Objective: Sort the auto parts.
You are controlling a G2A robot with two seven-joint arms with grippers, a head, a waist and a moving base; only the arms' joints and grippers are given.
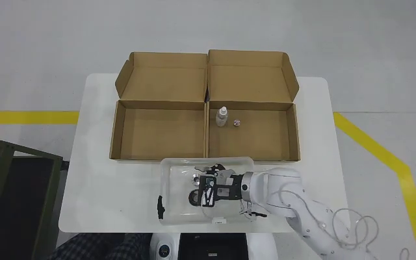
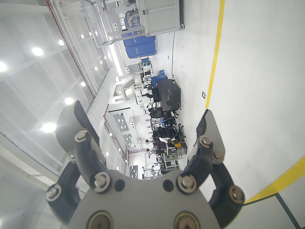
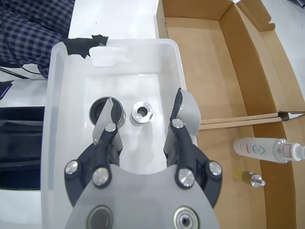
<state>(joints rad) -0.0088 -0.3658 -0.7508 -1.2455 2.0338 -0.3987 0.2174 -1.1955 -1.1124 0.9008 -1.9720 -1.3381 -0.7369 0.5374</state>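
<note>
- Top view: a white surface with rounded corners [image 1: 97, 182] stands on a pale grey floor [image 1: 52, 52] crossed by a yellow line [image 1: 39, 117]. An open brown left cardboard box [image 1: 159, 133] and a matching right cardboard box [image 1: 260, 136] lie side by side on the far half. A clear rectangular plastic bin [image 1: 170, 170] sits just in front of them. The right tool [image 1: 200, 190] is above the bin.
- Left wrist view: the left tool [image 2: 143, 110], fingers spread wide and gripping nothing, faces a bright factory hall with ceiling lamps and a framed machine enclosure [image 2: 143, 8].
- Right wrist view: the right tool's fingers are apart.
  - Between them, on the bin floor, rests a short silver metal ring [image 3: 142, 115], bore upward and axis upright.
  - Just beside it sits a black round bearing [image 3: 96, 108] with a steel rim, also lying flat, partly behind one finger.
  - Torn black tape [image 3: 81, 46] clings to the bin's rim.
  - In the right cardboard box are a white plastic bottle [image 3: 259, 149], standing upright, cap up, and a small brass-and-steel fitting [image 3: 252, 178].
</note>
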